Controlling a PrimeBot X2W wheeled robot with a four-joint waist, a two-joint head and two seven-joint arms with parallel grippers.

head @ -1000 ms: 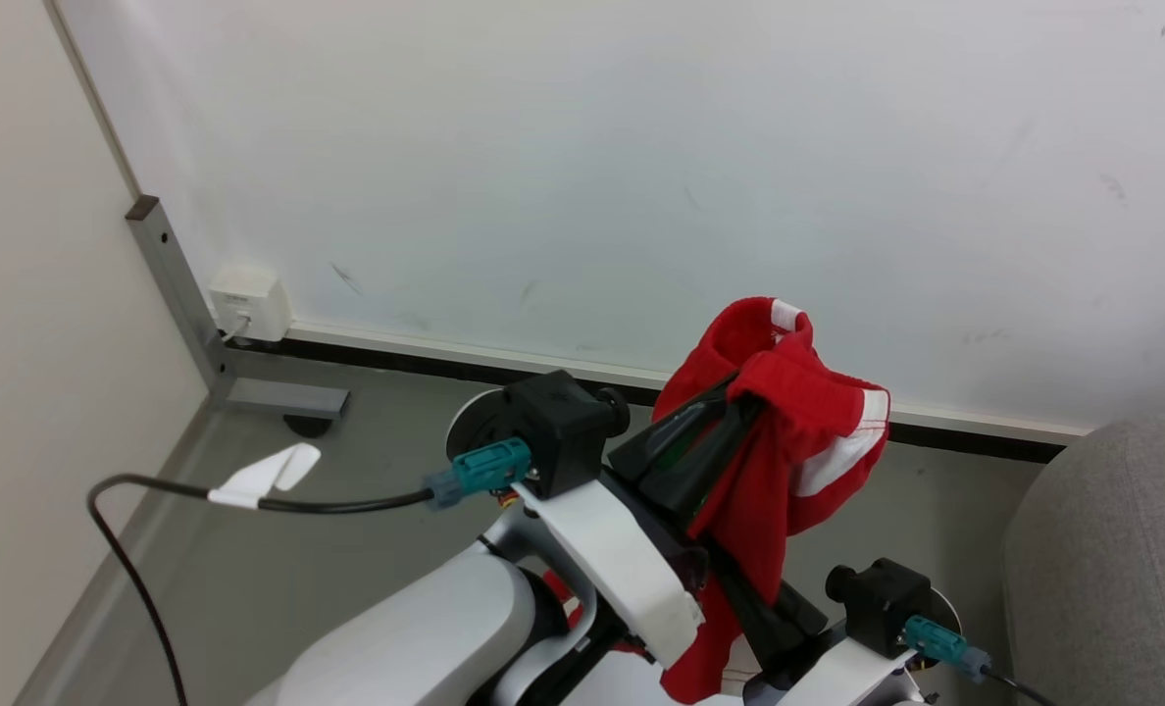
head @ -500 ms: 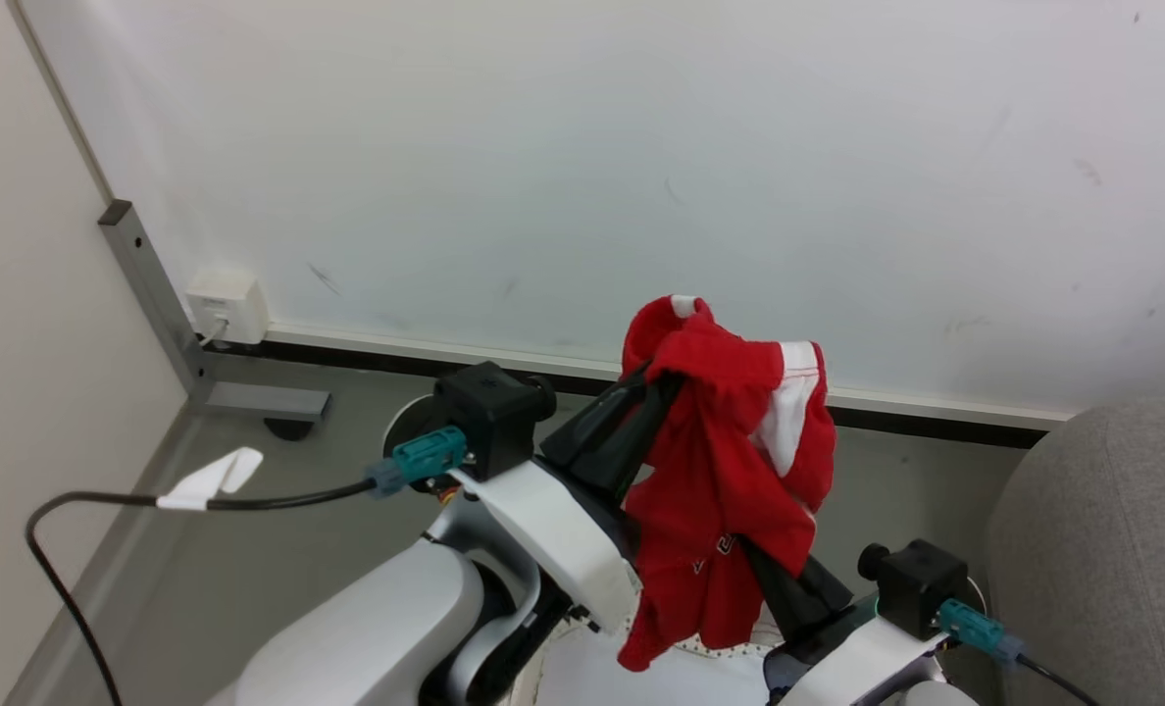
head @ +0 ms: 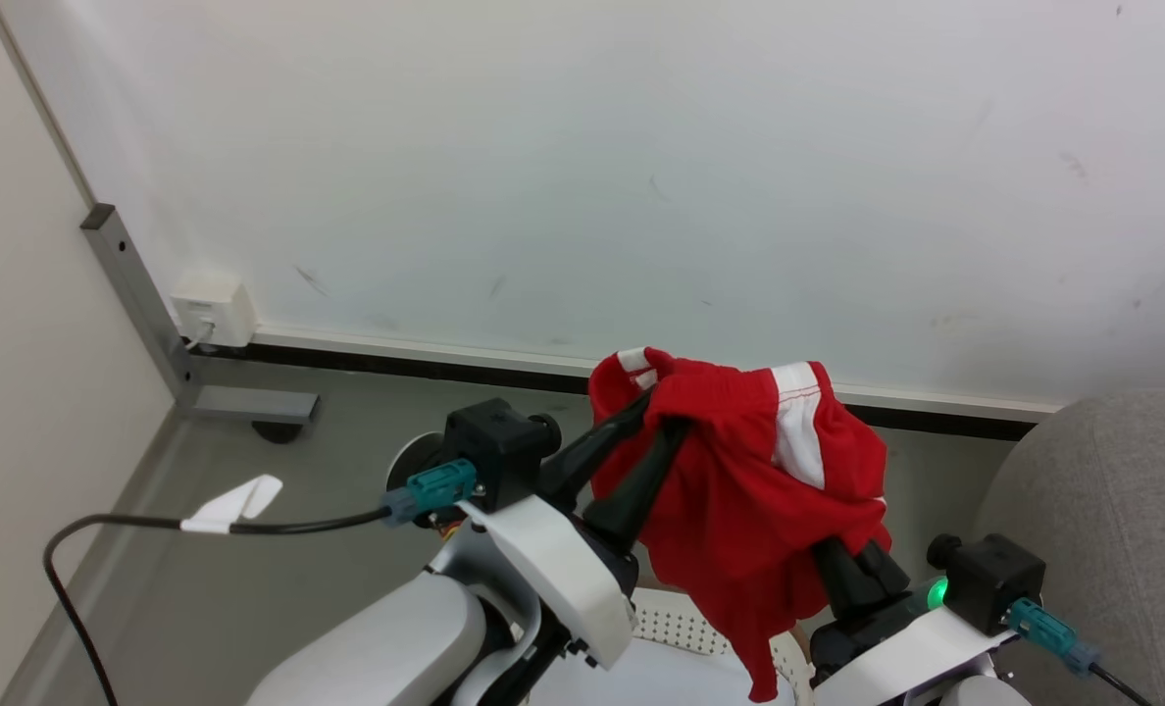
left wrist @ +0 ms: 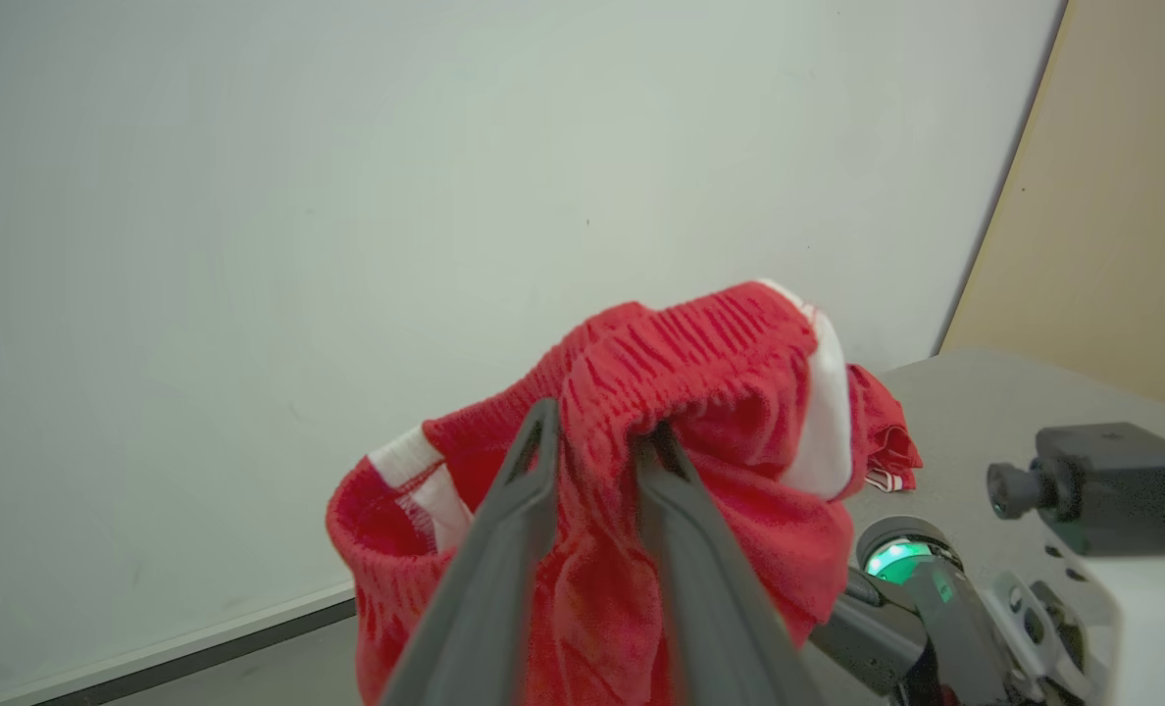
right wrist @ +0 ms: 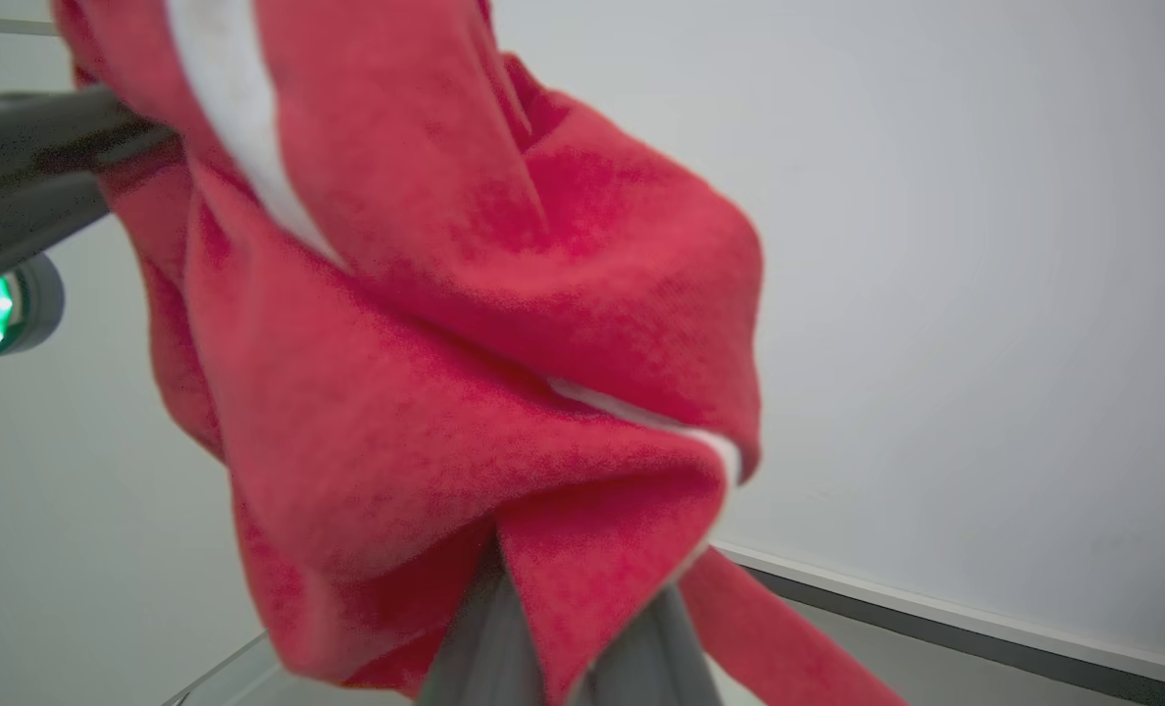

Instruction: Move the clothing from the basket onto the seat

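Basket (head: 710,628) rim lies at bottom edge, under both arms. Right gripper (right wrist: 573,637) is clamped on a lower fold of the clothing (head: 759,490); left gripper (head: 663,412) is opening at the waistband. Clothing hangs in air above basket. Seat (head: 1102,510) has its rounded edge to the right, apart from the clothing. Bare floor (head: 347,471) and wall (head: 582,176) lie beyond.

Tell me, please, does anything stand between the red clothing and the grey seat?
Nothing visible does. The clothing, pinched by the right claw above the basket, has only bare floor between it and the seat.
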